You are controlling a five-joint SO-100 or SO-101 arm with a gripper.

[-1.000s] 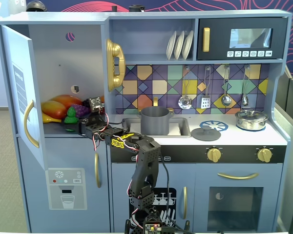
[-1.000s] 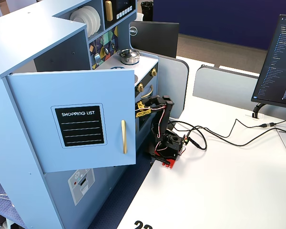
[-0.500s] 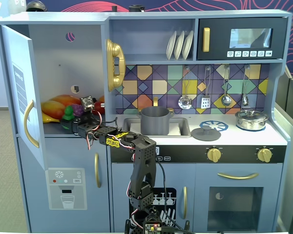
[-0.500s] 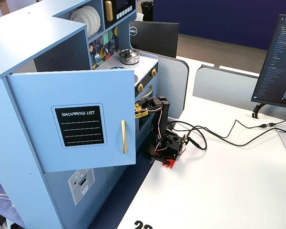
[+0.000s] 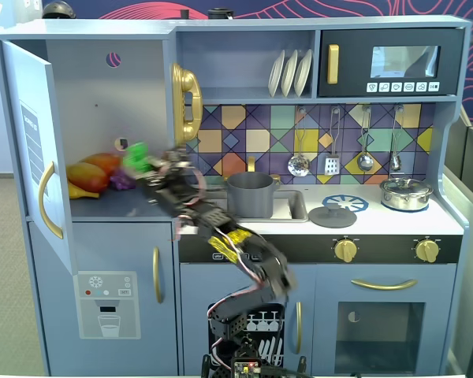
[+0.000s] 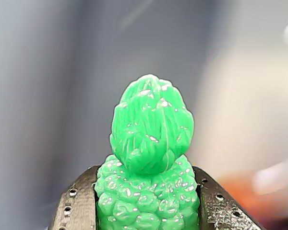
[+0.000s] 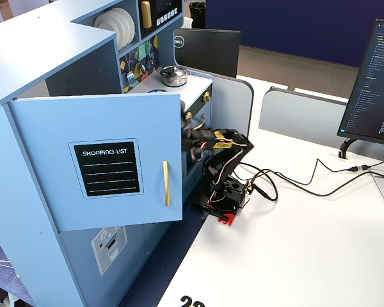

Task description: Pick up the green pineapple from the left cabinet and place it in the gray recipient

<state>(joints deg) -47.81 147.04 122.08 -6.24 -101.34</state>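
1. One big toy kitchen filled a fixed view. Its left cabinet [image 5: 102,118] stood with the door [image 5: 33,150] swung wide, a round hole showing high in the back wall.
2. On the counter beside the cabinet, the gray pot [image 5: 250,194] sat in the sink, mouth up and nothing visible over it. It looked far wider than the fruit, so a drop into it should be forgiving.
3. Reaching up from below the counter, the arm [image 5: 244,260] stretched toward the cabinet mouth. In the other fixed view the door [image 7: 102,160] hid the cabinet's inside.
4. On the cabinet shelf lay orange-yellow fruit [image 5: 91,175], with something purple just beside it, too blurred to read well.
5. At the cabinet's open front, the gripper [image 5: 154,173] was clamped on the pineapple [image 5: 135,157], which sat above the shelf, near the other fruit.
6. In the wrist view the pineapple [image 6: 149,158] stood leaf-end away from the camera, the black jaws pressing its bumpy body from both sides.
7. Judging by the glossy moulded surface, it was probably hollow plastic: light, stiff, not fragile. Gloss suggests slipperiness, though the bumps give the jaws purchase. The broad body seems the better hold; the tapering leaf top would likely slide out.
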